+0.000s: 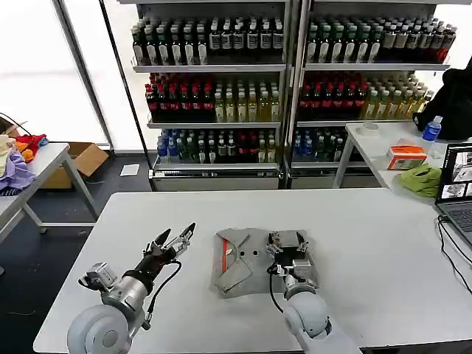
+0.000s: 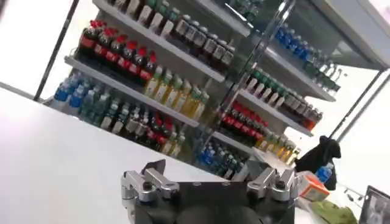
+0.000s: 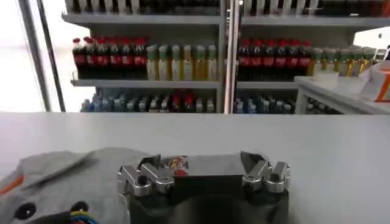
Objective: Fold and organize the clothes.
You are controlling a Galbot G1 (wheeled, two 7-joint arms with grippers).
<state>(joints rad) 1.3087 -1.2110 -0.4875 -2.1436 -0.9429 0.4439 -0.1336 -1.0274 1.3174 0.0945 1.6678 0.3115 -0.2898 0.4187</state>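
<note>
Shirt (image 1: 247, 269), light grey, lying part-folded on white surface (image 1: 369, 243) directly beneath and beside right claw (image 1: 290, 248); orange strip and dark buttons showing on the portion towards left claw (image 1: 177, 237). Small multicoloured print visible just ahead of right claw (image 3: 204, 176) in the right wrist view, grey cloth (image 3: 67, 182) spread under it and off to one side.

Right claw: lowered over the shirt's edge farthest from the left claw, jaws spread wide, nothing gripped; whether the tips touch cloth cannot be told. Left claw: poised above bare surface just beside the shirt's near edge, apart from it, fingers splayed wide, empty. Same seen in the left wrist view, left claw (image 2: 210, 182) open over plain white surface (image 2: 55, 152).

Step in hand, by judgement: completing or tidying a fold, with right claw placed to press or pinch its side of the bundle.

Recommended for doing it well:
- Close right claw on one cloth layer only, at the edge, not through the whole stack.
- Lift low and carry the flap across towards the left claw, keeping the crease straight.
- Bring left claw onto the orange-strip side to pin the bundle against sliding.
- Release only once the flap lies flat.

Risk noted: smooth surface, light cotton; bundle likely to drag if unpinned.
</note>
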